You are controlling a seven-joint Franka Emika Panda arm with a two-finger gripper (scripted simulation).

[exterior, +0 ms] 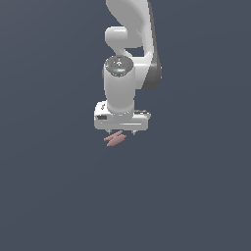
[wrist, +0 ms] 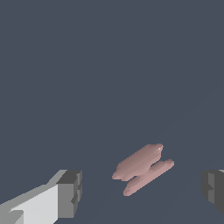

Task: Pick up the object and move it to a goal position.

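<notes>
Dusty-pink object, two stubby lobes side by side, lies on the plain grey floor just below the gripper. Long axis slants in the exterior view, right end farther. In the wrist view it sits between the dark fingertips, clear of both. Jaws spread wide, holding nothing. White arm hangs vertical, wrist pointing straight down.

No text, label, brand, number or sign could be read anywhere in either view.
</notes>
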